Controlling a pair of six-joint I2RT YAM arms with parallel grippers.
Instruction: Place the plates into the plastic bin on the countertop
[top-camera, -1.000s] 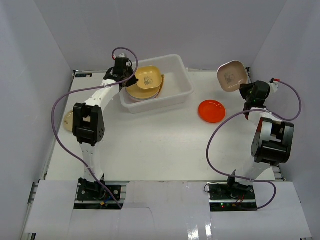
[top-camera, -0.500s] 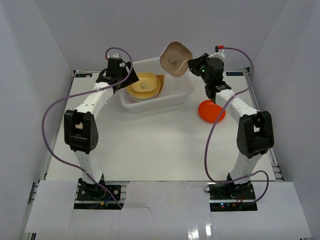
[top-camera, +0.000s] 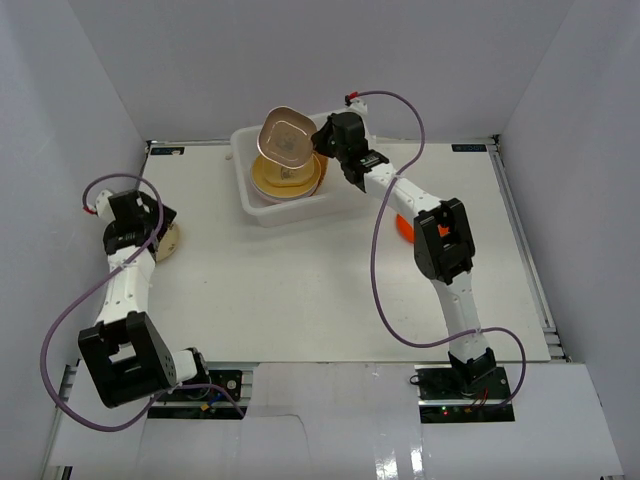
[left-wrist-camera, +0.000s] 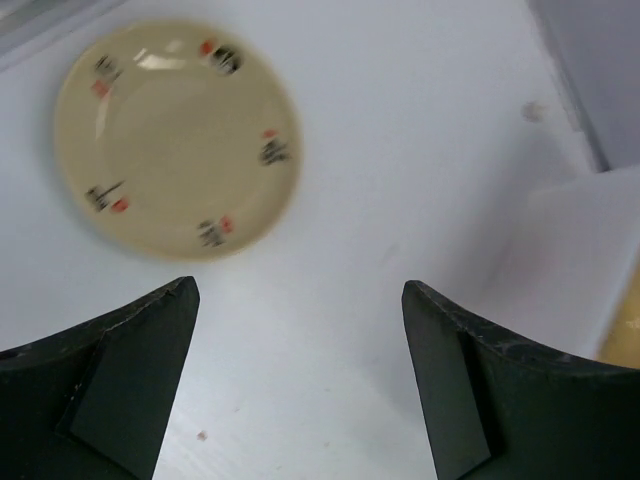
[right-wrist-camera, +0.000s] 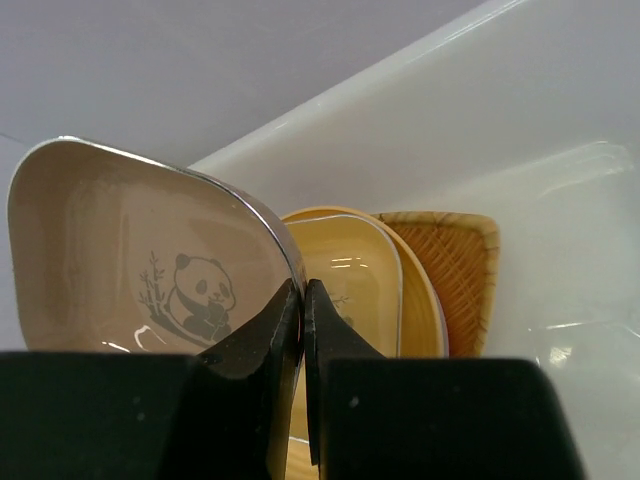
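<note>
Mid left of the countertop: left gripper, fingers spread wide, nothing between them. Just beyond the fingertips, offset toward the left finger in the wrist view: cream plate, round, with small red and black marks near the rim. Flat on the surface, untouched. Partly hidden under the gripper head in the top view.

Mid right: red-orange plate, flat on the countertop, mostly covered by the right arm. Well apart from both grippers.

Far centre: plastic bin, white, close to the back edge of the countertop. Inside: yellow dish on top of a stack, with woven tray just beside it.

Above the bin: right gripper, clamped on the rim of tan dish. Squarish with rounded corners, panda print on the inner face. Held steeply tilted over the yellow dish, inside the bin's outline. Contact with the stack below: not discernible.
</note>
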